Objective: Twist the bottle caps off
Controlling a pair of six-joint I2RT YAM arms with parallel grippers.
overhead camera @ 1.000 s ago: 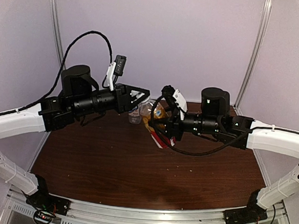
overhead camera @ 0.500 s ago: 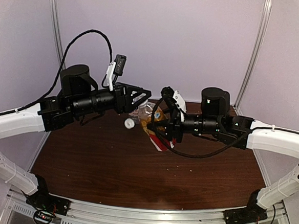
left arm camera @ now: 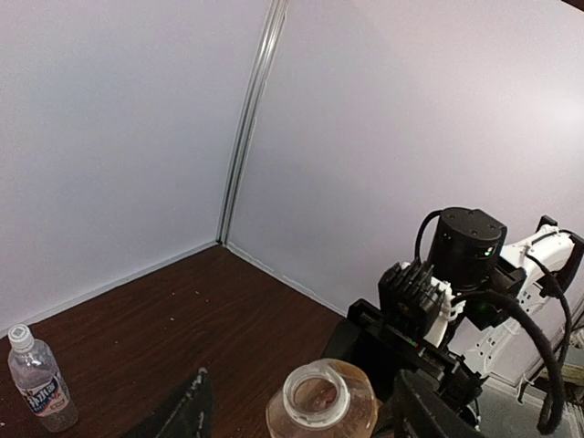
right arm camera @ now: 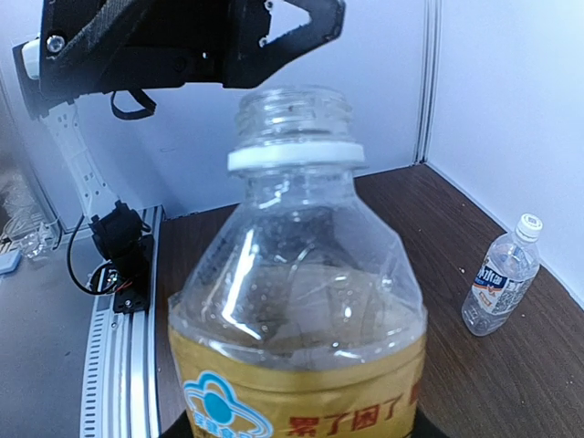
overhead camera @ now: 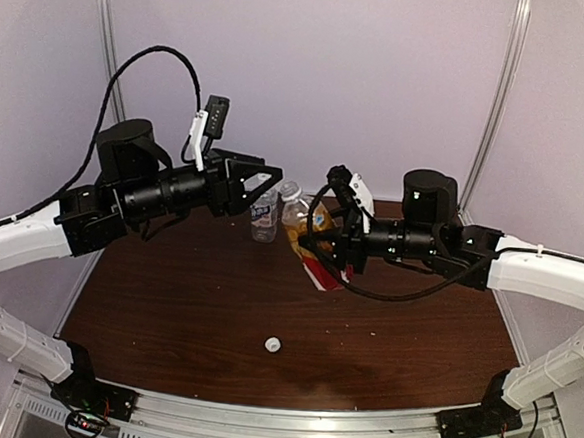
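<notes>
The counter (overhead camera: pixel 165 310) is shut in by pale walls (overhead camera: pixel 312 70) along its far edge and both side edges, and a metal rail (overhead camera: pixel 288 416) runs along its near edge. The brown top in front of my arms lies open, but the middle of the far edge is crowded, since both wrists and both bottles meet there. Only the overhead view shows the loose cap (overhead camera: pixel 273 345), which lies alone by the middle of the near edge, well apart from everything else. That view also shows the clear bottle (overhead camera: pixel 264 220) standing upright near the far edge, just left of the amber bottle (overhead camera: pixel 304 220). My right fingers (overhead camera: pixel 320 243) pinch the amber bottle around its labelled body, and I cannot tell whether its base touches the counter. The right wrist view is filled by that amber bottle (right arm camera: pixel 301 310). Its threaded open neck (right arm camera: pixel 294 114) is bare, and my right fingers are hidden beneath it. The left wrist view looks down into the same mouth of the amber bottle (left arm camera: pixel 321 406), which sits between my left fingers (left arm camera: pixel 187 415). They are spread wide and stand clear of the neck on both sides. Overhead, the left fingers (overhead camera: pixel 265 169) form an open V near the neck. The clear bottle (left arm camera: pixel 38 383) wears its white cap (left arm camera: pixel 20 337), which the right wrist view also shows (right arm camera: pixel 528 223).
</notes>
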